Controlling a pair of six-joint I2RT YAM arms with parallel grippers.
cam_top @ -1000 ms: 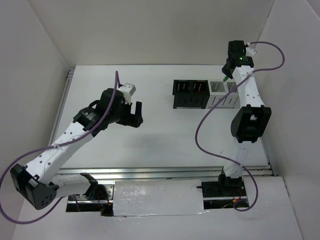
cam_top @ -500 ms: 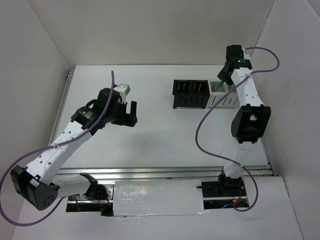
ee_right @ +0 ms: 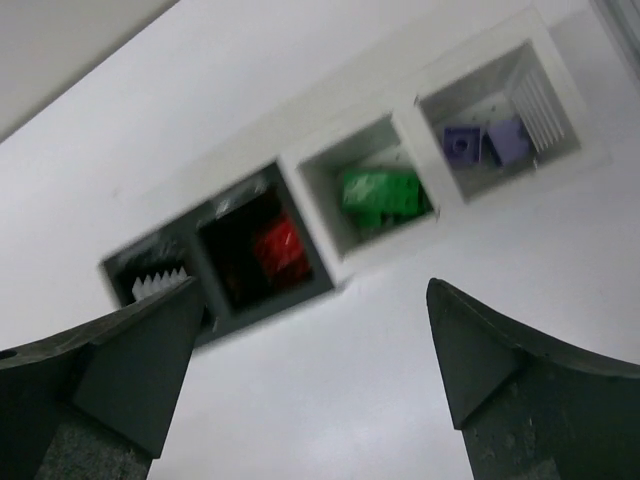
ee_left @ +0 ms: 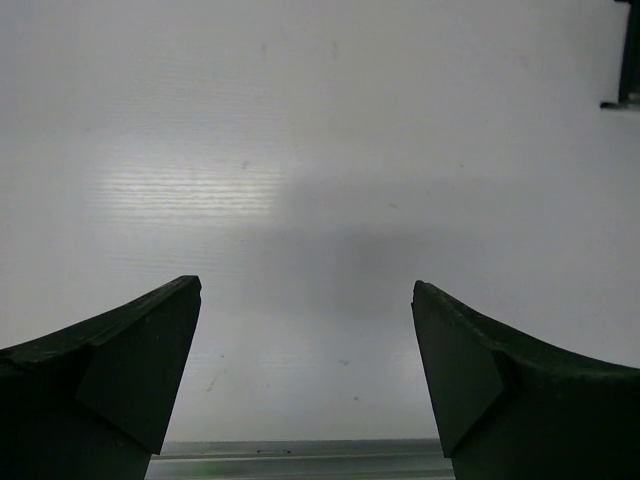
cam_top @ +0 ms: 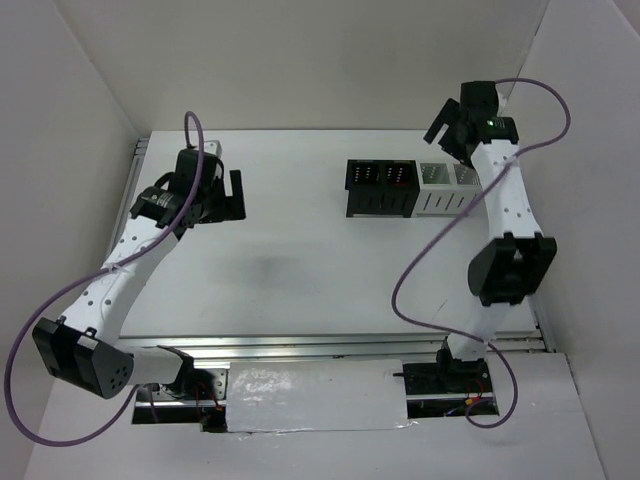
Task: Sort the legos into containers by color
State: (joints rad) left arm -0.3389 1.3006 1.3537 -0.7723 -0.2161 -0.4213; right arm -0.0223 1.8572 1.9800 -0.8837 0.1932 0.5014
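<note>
**Count.** Four bins (cam_top: pixel 380 205) stand in one joined row at the far right of the table (cam_top: pixel 300 280), two black on the left and two white on the right. The right wrist view shows these bricks:
- One red brick (ee_right: pixel 277 245) lies in the black bin next to the white pair.
- One green brick (ee_right: pixel 380 190) lies in the white bin beside it. It is blurred and may be more than one piece.
- Two purple bricks (ee_right: pixel 460 142) lie side by side in the end white bin.

**Arms.** There are two.
- The left arm (cam_top: pixel 120 275) stretches to the far left of the table, well apart from the bins. The left claw (ee_left: pixel 305 290) is spread wide over bare table and grips nothing.
- The right arm (cam_top: pixel 505 200) stands raised at the far right, with its wrist above and behind the white bins. The right claw (ee_right: pixel 312 300) is also spread wide and grips nothing. Its camera looks down on the row at a slant.

**Hidden or unclear.**
- The outer black bin shows only a pale toothed patch (ee_right: pixel 155 285), and its contents cannot be made out.
- The right wrist view is smeared, so the studs on the bricks are hard to read.
- From overhead the bricks are too small to tell apart inside the bins.
- A dark edge (ee_left: pixel 628 55) is cut off at the top right corner of the left wrist view, and what it belongs to cannot be told.
- A metal rail (ee_left: pixel 300 450) runs along the bottom of that view.
- The frame edges crop the fingers of both claws
</note>
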